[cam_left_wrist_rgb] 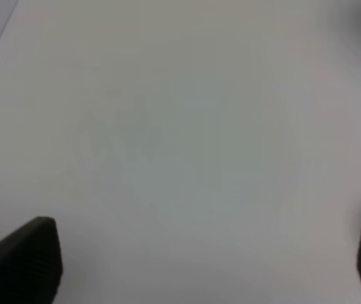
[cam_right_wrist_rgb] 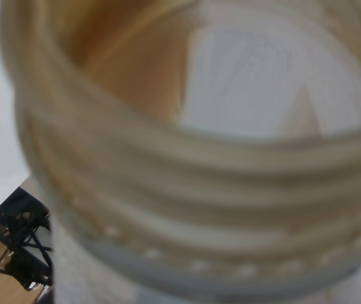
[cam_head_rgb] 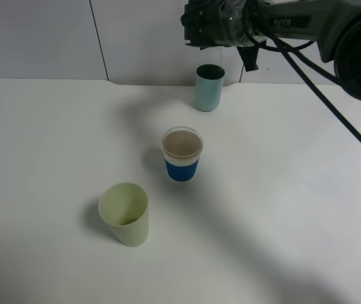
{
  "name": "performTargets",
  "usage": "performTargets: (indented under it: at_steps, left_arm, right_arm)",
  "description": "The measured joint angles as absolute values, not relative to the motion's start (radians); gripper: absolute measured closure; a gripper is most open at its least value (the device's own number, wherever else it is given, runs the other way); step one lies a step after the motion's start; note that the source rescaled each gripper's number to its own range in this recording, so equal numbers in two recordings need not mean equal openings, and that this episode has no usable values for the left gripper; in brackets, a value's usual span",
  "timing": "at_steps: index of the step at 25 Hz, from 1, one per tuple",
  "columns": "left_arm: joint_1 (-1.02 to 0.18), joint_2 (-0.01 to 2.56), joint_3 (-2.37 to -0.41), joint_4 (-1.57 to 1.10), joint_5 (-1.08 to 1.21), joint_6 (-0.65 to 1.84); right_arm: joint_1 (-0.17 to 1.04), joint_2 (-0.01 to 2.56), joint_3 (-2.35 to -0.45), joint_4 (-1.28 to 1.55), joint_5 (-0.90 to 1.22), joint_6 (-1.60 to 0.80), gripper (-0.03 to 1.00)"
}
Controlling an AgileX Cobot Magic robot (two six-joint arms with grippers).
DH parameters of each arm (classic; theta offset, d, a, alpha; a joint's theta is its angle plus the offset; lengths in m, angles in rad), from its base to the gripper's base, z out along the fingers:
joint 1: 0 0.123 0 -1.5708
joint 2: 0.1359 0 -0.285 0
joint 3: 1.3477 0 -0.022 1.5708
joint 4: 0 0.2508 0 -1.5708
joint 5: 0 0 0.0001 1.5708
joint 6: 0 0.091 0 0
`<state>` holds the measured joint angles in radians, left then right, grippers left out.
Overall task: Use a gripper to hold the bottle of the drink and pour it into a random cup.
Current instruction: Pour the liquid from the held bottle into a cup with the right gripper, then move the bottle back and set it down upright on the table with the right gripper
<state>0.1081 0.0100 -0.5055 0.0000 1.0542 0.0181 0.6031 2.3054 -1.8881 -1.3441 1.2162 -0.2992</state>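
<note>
White table [cam_head_rgb: 54, 139], pale wall [cam_head_rgb: 35, 38] | we see right gripper [cam_head_rgb: 221, 38] clamping bottle [cam_right_wrist_rgb: 187, 190] above cup [cam_head_rgb: 209, 88] | left gripper [cam_left_wrist_rgb: 206, 259] wide, empty

The high camera looks down and forward across the white table [cam_head_rgb: 54, 126] toward the back wall [cam_head_rgb: 41, 38], from well back, taking in much of the tabletop. The left wrist camera hangs close over bare table, blurred, with its two dark fingers [cam_left_wrist_rgb: 22, 259] at the frame's corners. The right wrist camera sits right against the bottle of the drink [cam_right_wrist_rgb: 168, 190], looking into its threaded mouth. The high and left wrist views share the table surface.
</note>
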Motion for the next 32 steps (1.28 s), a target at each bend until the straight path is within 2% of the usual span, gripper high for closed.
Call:
performTargets:
  at_steps: [32]
  left_arm:
    - [0.108, 0.010, -0.506, 0.000, 1.054, 0.018]
  right_arm:
    - [0.603, 2.305, -1.888, -1.379, 1.162, -0.289, 0.97]
